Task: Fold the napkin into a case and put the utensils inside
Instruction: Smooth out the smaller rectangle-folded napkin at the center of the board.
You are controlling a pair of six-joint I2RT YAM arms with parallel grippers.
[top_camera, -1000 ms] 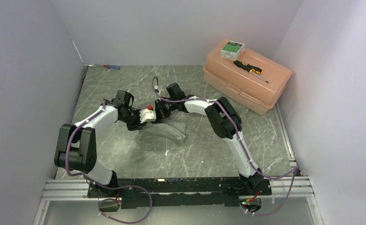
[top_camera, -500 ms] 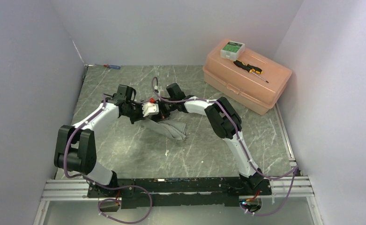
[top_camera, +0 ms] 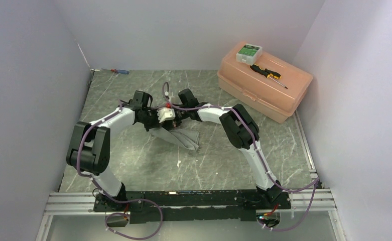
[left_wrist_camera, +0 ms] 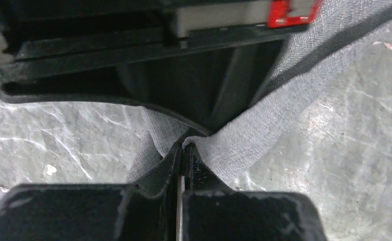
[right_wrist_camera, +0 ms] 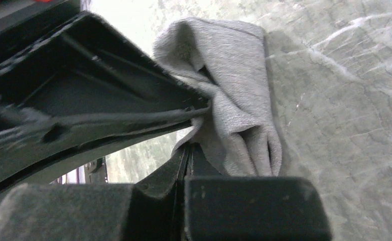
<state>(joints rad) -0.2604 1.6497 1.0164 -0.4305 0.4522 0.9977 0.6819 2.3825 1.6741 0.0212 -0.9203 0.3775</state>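
The grey napkin (top_camera: 179, 136) hangs in folds at the table's middle, its lower end resting on the marble top. My left gripper (top_camera: 156, 122) is shut on one upper edge of the napkin (left_wrist_camera: 264, 125). My right gripper (top_camera: 166, 122) is shut on the napkin (right_wrist_camera: 234, 90) right beside it, so the two grippers nearly touch. Both hold the cloth lifted off the table. The two spoons are out of view.
An orange plastic box (top_camera: 264, 80) stands at the back right with a small white-green box (top_camera: 248, 52) and a black-and-yellow screwdriver (top_camera: 267, 74) on its lid. A red-and-blue screwdriver (top_camera: 119, 71) lies at the back left by the wall.
My left gripper has moved right and back with its edge of the napkin, closing on the right gripper. The napkin has drawn up and narrowed.
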